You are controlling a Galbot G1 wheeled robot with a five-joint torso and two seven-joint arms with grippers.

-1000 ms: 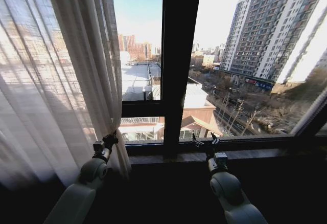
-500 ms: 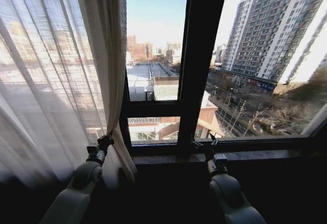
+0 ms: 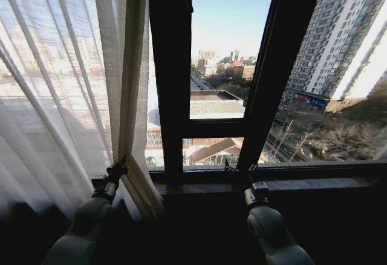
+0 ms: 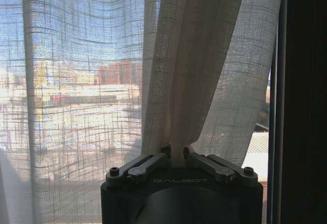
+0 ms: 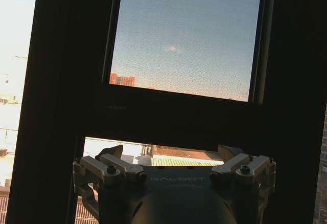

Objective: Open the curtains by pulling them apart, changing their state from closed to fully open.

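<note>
Curtains point(image 3: 66, 95) bunched on the left of the window, sheer and pleated, with city light coming through the weave. Thicker cream edge fold point(image 3: 130, 89) hanging beside the dark window frame bar point(image 3: 169, 77), its lower end drawn down toward the sill. Left gripper point(image 3: 115, 171) low at that fold, pinching a gathered tuck of the fabric; in the left wrist view, fingers point(image 4: 153, 161) pressed together on the cloth point(image 4: 189, 70), which fans upward from the pinch. Right gripper point(image 3: 239, 169) held at the window sill point(image 3: 302, 183), just in front of the lower pane, well apart from the fabric; in the right wrist view, fingers point(image 5: 110, 152) spread wide with nothing between them, facing the frame and glass. Glass to the right of the fold uncovered, showing blue sky, low rooftops and a tall apartment block point(image 3: 344, 35) at the right edge. Both arms rising from the bottom of the head view.
</note>
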